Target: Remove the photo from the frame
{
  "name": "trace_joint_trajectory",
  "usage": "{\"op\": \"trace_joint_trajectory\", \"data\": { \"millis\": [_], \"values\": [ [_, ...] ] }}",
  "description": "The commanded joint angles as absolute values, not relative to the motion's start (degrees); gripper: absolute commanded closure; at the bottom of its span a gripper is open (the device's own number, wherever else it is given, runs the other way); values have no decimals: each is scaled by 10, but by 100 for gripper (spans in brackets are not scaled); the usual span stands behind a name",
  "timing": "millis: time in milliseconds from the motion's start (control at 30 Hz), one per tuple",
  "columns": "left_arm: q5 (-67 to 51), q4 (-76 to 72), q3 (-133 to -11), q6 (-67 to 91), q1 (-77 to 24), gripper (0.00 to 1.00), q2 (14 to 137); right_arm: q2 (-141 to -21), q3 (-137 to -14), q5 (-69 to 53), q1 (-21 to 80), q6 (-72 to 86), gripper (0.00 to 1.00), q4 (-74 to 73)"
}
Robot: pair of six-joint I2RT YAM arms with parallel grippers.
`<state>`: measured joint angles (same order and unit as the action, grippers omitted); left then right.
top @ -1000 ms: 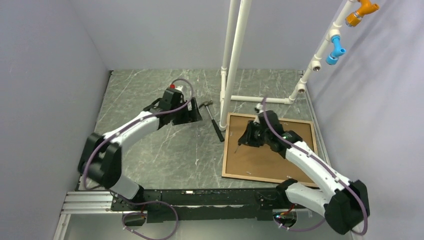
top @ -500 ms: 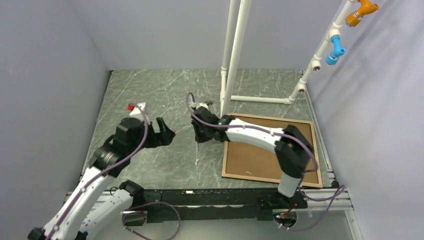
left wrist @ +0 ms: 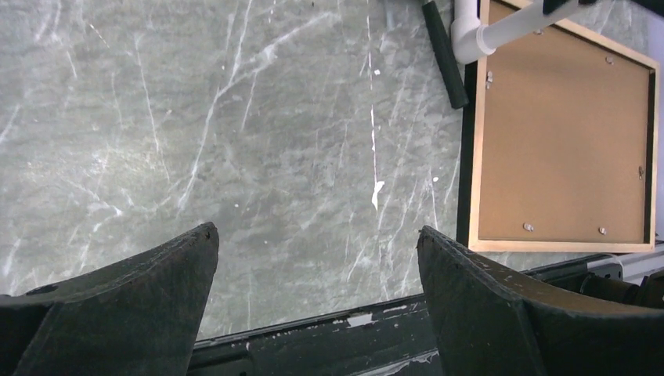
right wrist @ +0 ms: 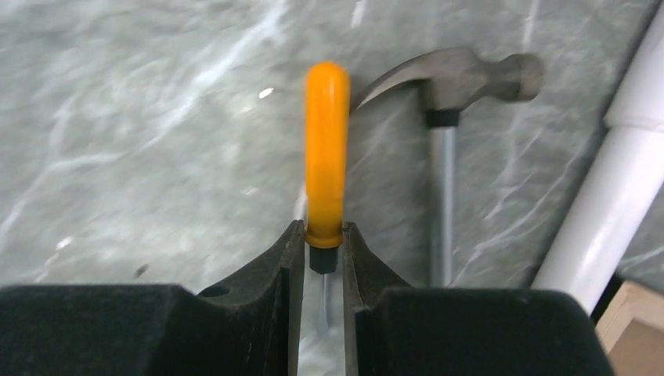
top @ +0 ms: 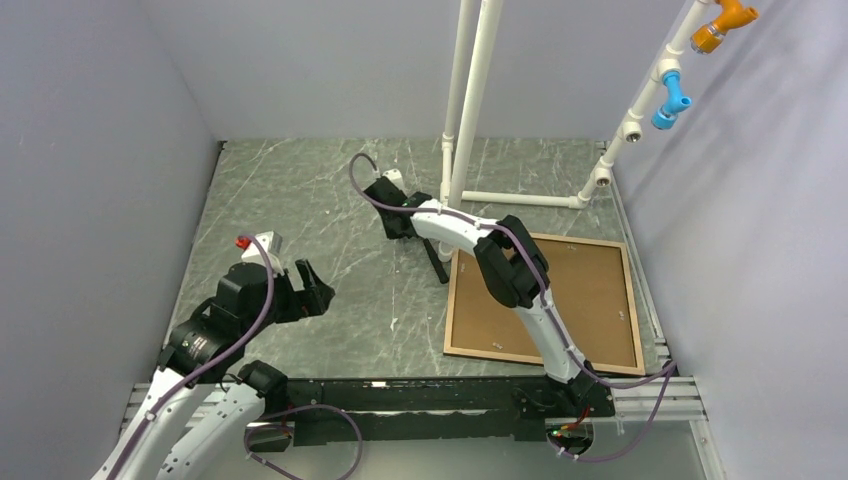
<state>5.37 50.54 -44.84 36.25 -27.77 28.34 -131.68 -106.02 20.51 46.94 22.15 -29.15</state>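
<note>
The frame (top: 450,300) lies face down at the right of the table; its thin black border also shows in the left wrist view (left wrist: 467,157). The photo's brown back board (top: 545,300) fills it, with small clips at the edges (left wrist: 564,141); the sunset side is hidden. My right gripper (top: 398,222) is left of the frame, by the hammer head, shut on an orange-handled screwdriver (right wrist: 326,149) that sticks out past the fingertips (right wrist: 323,235). My left gripper (top: 315,290) is open and empty (left wrist: 315,231) over the near left of the table.
A black-handled hammer (top: 437,262) lies just left of the frame; its steel head (right wrist: 446,78) is beside the screwdriver. White PVC pipes (top: 470,110) (right wrist: 611,196) stand behind the frame, one close to my right gripper. A black rail (left wrist: 313,345) runs along the near table edge.
My right arm swung off the back board, leftward and away, to the hammer head. My left arm pulled back from the table's middle to the near left.
</note>
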Motion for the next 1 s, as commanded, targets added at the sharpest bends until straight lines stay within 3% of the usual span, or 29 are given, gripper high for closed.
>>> {"op": "trace_joint_trajectory", "data": {
  "millis": [0, 133, 300, 500, 633, 767, 967],
  "values": [
    [26, 490, -437, 378, -276, 1, 279, -1348, -1118, 230, 454, 174, 98, -275],
    [17, 481, -436, 378, -275, 1, 282, -1390, -1179, 232, 444, 163, 96, -283],
    [8, 475, -431, 375, -275, 0, 285, -1425, -1241, 226, 433, 164, 83, -300],
    [-15, 454, -414, 369, -275, 1, 294, -1440, -1299, 204, 431, 151, 47, -326],
    [-39, 427, -398, 369, -275, 1, 302, -1415, -1303, 179, 431, 149, 34, -349],
    [-68, 393, -380, 368, -275, 1, 312, -1341, -1252, 142, 441, 162, 29, -374],
    [-126, 327, -355, 365, -276, 1, 342, -1115, -1017, 110, 482, 172, 24, -338]
  ]
}}
